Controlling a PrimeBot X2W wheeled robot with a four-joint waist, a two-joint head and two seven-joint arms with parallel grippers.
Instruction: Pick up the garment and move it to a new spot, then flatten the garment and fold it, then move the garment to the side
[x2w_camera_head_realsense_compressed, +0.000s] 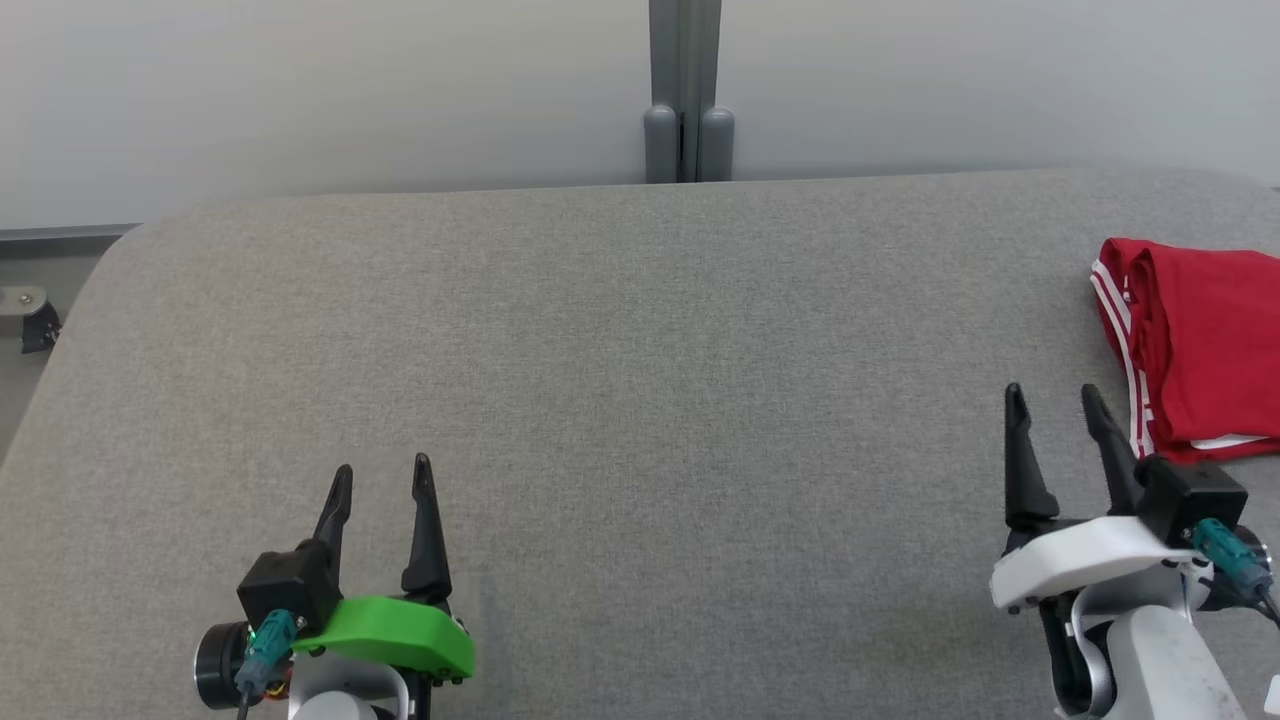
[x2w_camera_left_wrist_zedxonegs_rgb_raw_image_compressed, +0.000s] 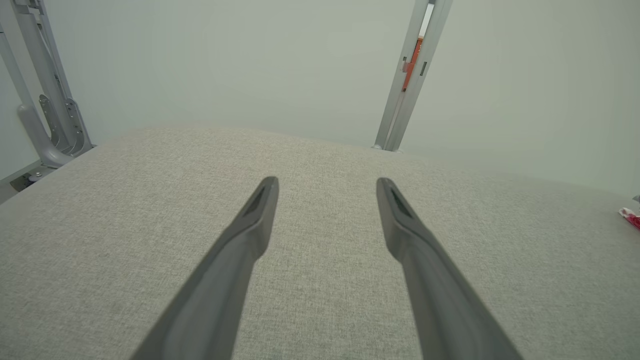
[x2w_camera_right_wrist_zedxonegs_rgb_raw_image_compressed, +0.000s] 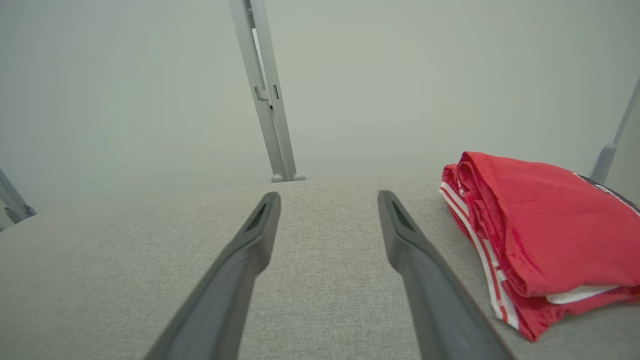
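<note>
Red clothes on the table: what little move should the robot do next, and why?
Probably pull the right claw back a little and rest. The red clothes look folded already, lying at the table's right side. Both the right claw and the left claw are open, empty and apart from them.

Folded red garment (x2w_camera_head_realsense_compressed: 1200, 340) runs off the head view's right edge, far side unseen. From my left wrist it's a tiny red-white sliver, too small to read.
</note>
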